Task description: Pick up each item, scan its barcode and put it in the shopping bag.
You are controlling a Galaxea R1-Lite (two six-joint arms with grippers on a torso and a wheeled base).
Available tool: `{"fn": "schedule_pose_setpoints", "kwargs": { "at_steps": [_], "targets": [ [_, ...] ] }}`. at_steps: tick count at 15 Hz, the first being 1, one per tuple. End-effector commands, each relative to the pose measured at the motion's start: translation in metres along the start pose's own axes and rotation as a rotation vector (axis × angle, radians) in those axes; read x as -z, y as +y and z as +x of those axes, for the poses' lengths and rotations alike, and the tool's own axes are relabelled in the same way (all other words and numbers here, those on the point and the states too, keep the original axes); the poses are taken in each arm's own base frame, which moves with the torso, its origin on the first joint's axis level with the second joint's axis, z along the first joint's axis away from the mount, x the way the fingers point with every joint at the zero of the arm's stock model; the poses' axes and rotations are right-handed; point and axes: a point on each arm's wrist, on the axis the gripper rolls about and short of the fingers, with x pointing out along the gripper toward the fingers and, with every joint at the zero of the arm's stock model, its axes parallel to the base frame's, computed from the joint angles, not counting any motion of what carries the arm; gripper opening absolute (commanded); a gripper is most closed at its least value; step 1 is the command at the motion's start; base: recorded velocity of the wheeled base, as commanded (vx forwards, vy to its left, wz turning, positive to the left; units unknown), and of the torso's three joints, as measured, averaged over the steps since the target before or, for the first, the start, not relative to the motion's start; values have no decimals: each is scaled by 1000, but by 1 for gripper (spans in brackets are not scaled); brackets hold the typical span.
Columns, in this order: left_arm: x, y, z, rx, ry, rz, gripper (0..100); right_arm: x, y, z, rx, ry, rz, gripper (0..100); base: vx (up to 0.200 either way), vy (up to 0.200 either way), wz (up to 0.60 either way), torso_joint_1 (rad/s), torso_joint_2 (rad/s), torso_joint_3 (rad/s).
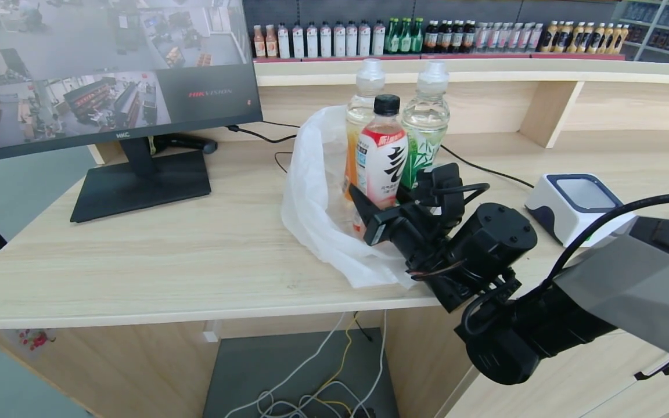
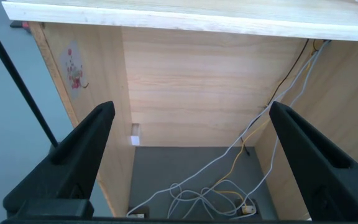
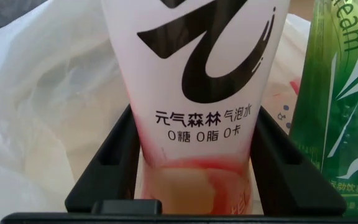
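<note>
Right arm is in over the worktop (image 1: 166, 255), and I have the right gripper (image 1: 399, 194) around the lower half of the pink-labelled bottle (image 1: 382, 154). From the right wrist camera the two black fingers (image 3: 114, 155) sit flat against either side of the bottle (image 3: 197, 93), so the jaws are clamped on it. The bottle is upright, black cap on top, and it stands right at the mouth of the white shopping bag (image 1: 311, 197). The bag's plastic (image 3: 48, 106) billows up beside and behind it. Its base is hidden behind the gripper, so I cannot tell whether it is resting on the bag or held just above it.

Close behind it are two more bottles with white caps: a green-labelled bottle (image 1: 424, 130) on the robot's right, and an orange-tinted bottle (image 1: 359, 116) against the bag's rim. The green one (image 3: 337, 93) is just beside my held bottle on the wrist view, near but apart. Whether the orange one is inside the bag I cannot say.

The barcode scanner (image 1: 572, 206) is off to the right on the worktop, well apart from the bag (window facing up). A monitor (image 1: 102, 69) stands at the far left.

The left gripper (image 2: 191, 162) hangs low in front of the worktop's edge, jaws spread wide with nothing between them, facing the wooden panel and a tangle of cables (image 2: 216, 193) underneath.
</note>
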Motion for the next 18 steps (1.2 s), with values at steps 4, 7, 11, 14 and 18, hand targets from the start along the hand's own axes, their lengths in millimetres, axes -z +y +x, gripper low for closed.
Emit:
{"fn": "schedule_pose_setpoints", "kwargs": {
  "at_steps": [4, 7, 11, 14, 18],
  "targets": [
    [0, 0, 0, 0, 0, 0, 100, 2, 1, -3, -6, 12, 0, 0, 0, 0, 0, 0, 0, 0],
    [0, 0, 0, 0, 0, 0, 100, 0, 4, -2, -12, 6, 4, 0, 0, 0, 0, 0, 0, 0],
    [0, 0, 0, 0, 0, 0, 100, -1, 9, -3, -22, 5, 8, 0, 0, 0, 0, 0, 0, 0],
    [0, 0, 0, 0, 0, 0, 100, -8, 9, -5, -23, -5, 10, 100, 0, 0, 0, 0, 0, 0],
    [0, 0, 0, 0, 0, 0, 100, -18, 8, -11, -24, -11, 13, 100, 0, 0, 0, 0, 0, 0]
  ]
}}
